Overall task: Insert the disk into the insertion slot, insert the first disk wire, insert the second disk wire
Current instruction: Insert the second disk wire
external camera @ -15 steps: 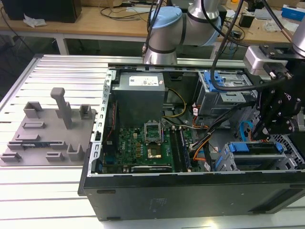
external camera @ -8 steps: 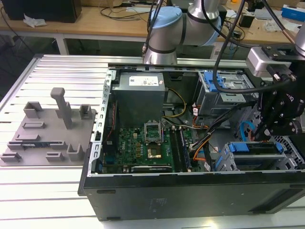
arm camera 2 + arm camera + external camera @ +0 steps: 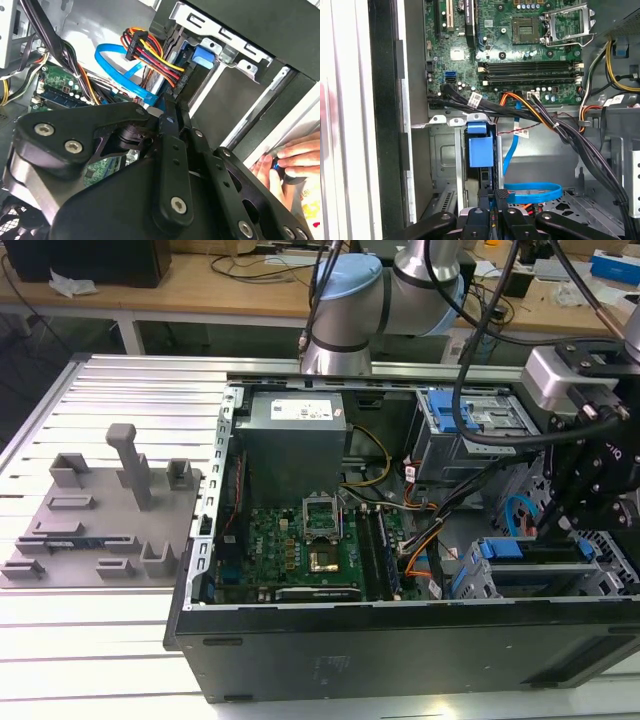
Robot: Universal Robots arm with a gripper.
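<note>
The disk [image 3: 530, 552] lies in the insertion slot [image 3: 470, 582], the low grey cage at the exterior view's right, its blue caddy [image 3: 481, 150] facing out. My gripper [image 3: 548, 530] hangs just over the disk's rear edge. In the first wrist view the fingers [image 3: 492, 212] stand close together on a black plug [image 3: 500, 193] at the end of a flat blue wire [image 3: 532, 192]. The second wrist view shows a bundle of red, yellow and black wires [image 3: 150, 52] ending in a black plug at the disk's edge, beside my gripper [image 3: 167, 107].
The open computer case holds a green motherboard [image 3: 300, 540], a grey power supply [image 3: 290, 440] and a taller cage with a blue bracket [image 3: 455, 420]. A grey fixture plate [image 3: 100, 510] lies outside the case. A person's hands hold a small dark object beyond the case edge.
</note>
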